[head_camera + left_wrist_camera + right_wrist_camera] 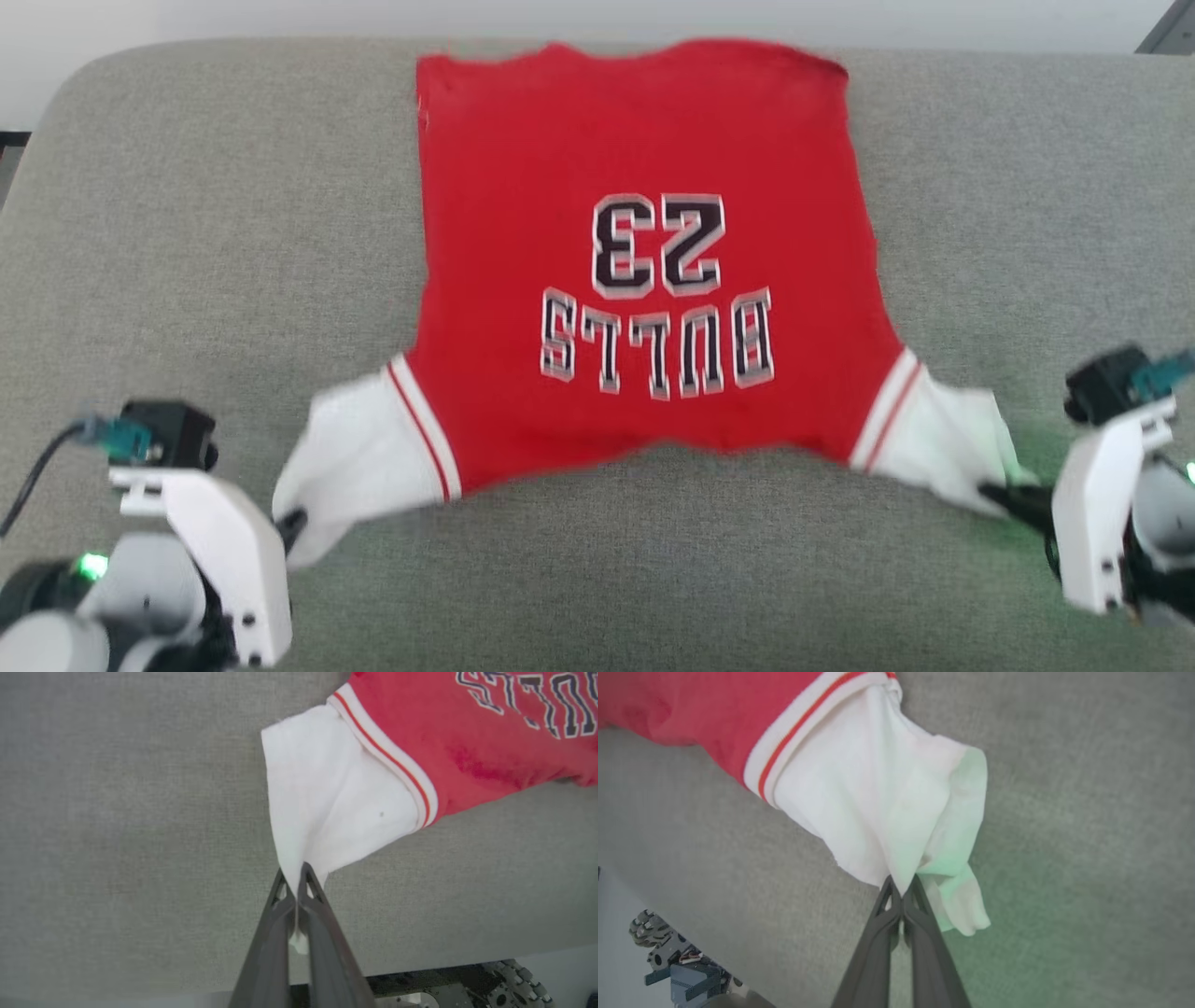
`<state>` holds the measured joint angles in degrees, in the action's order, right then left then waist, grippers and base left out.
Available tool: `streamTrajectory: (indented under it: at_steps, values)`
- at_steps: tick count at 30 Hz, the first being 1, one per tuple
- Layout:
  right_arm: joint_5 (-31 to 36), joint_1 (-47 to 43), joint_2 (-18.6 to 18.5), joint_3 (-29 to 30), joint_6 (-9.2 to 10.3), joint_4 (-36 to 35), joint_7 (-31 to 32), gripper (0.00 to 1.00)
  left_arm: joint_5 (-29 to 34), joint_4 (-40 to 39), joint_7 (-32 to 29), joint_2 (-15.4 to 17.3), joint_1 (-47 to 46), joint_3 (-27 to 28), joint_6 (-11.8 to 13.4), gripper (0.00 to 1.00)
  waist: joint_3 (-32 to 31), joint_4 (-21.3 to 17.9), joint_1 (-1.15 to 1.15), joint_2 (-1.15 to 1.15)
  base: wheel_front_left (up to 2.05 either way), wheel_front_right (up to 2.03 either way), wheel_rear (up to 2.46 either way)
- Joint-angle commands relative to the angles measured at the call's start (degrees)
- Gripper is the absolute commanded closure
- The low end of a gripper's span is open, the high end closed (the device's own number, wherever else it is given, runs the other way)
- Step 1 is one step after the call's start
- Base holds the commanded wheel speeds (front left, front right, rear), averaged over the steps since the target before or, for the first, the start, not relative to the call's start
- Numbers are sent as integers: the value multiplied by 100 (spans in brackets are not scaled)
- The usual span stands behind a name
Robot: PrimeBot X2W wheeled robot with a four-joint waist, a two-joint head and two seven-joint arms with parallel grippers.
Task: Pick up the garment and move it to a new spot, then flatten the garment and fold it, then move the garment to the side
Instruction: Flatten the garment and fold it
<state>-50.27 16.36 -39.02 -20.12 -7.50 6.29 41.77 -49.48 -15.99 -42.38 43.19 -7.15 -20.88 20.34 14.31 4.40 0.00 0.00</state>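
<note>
The garment (644,252), a red jersey with black white-outlined "BULLS 23", lies spread on the grey cushion, its hem at the far edge and its white sleeves toward me. My left gripper (294,525) is shut on the tip of the left white sleeve (327,798), pinched between the dark fingers (293,877). On the other side, my right gripper (994,493) is shut on the right white sleeve (878,802), whose cloth bunches at its fingertips (902,889). The left sleeve is lifted a little, and both sleeves are pulled outward from the body, which sags slightly between them.
The grey fabric cushion (187,233) stretches wide on both sides of the garment. Its near edge shows in the wrist views, with the robot's base (672,961) and pale floor beyond. A white wall (280,14) runs behind the cushion's far edge.
</note>
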Motion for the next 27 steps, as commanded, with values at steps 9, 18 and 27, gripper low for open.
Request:
streamTrajectory:
  at_steps: [9, 18, 27]
  values:
    - [518, -1747, 723, 1330, 2, -1302, 1168, 100, -174, -436, -2, -11, 841, -33, 318, 100, 101, 62, 0, 0, 0, 0, 0]
    - [1421, -2103, 1365, 1795, 3, -1565, 994, 0, -109, -186, 230, -330, 610, -234, 76, 100, 300, 134, 0, 0, 0, 0, 0]
    - [1649, -1569, 1537, 2285, 1, -2696, 880, 0, -58, -31, 504, -572, 311, -294, -167, 100, 534, 234, 0, 0, 0, 0, 0]
